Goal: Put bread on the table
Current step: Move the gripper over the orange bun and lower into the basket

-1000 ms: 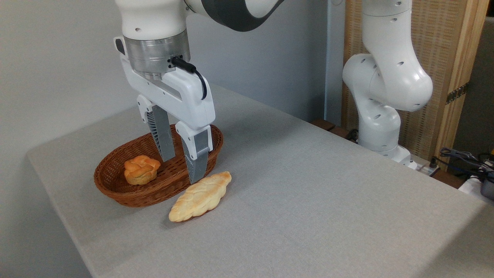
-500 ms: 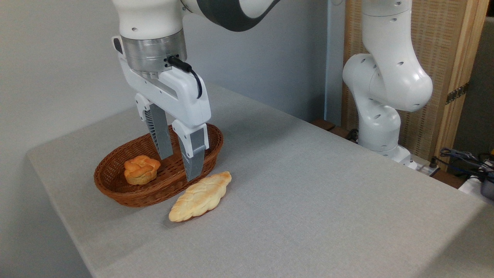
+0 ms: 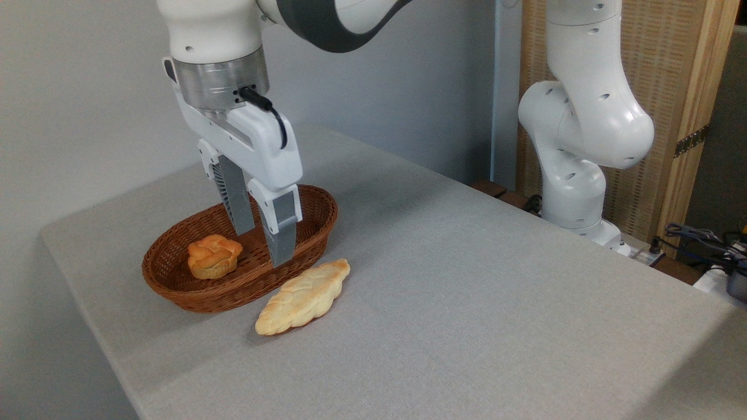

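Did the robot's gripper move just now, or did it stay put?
Yes. The gripper has shifted left and slightly up against the still wicker basket, leaving the braided loaf and heading toward the bun.

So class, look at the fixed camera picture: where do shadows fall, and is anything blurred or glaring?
Fixed camera: light is soft and even, no glare; a faint shadow lies on the table under the braided loaf, and a broad dim one runs behind the basket. Bun and open gripper look sharp, without motion blur; the far cables at right look slightly soft.
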You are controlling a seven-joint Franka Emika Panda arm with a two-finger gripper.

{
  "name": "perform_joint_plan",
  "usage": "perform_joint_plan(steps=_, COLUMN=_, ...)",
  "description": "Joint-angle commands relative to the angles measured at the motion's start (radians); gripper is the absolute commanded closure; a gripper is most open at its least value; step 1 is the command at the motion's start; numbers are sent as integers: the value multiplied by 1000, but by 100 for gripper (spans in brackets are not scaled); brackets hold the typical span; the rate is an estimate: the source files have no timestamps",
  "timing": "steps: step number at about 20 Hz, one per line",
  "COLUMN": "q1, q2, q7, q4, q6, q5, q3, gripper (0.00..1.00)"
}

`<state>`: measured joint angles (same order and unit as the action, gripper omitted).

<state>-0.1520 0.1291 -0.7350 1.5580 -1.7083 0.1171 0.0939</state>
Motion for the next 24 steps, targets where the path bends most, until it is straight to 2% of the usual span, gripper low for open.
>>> perform_joint_plan(steps=1, q1=-1, q2=21, q7=11, q4=-1, q6=-8, q5=-2, q3=-51, gripper=0)
perform_joint_plan(steps=8, q1=-1, q2=55, q7=19, q4=-3, q6=-48, q5=-2, q3=-157, gripper=0)
perform_joint_plan(steps=13, q1=-1, q2=107, q7=109, q4=-1, q6=-149, q5=12, q3=-229, gripper=0)
perform_joint_plan(steps=17, q1=-1, q2=153, q7=137, q4=-1, q6=-223, q5=16, q3=-264, gripper=0)
perform_joint_plan(steps=24, q1=-1, q2=191, q7=137, q4=-3, q6=-260, q5=33, q3=-295, gripper=0)
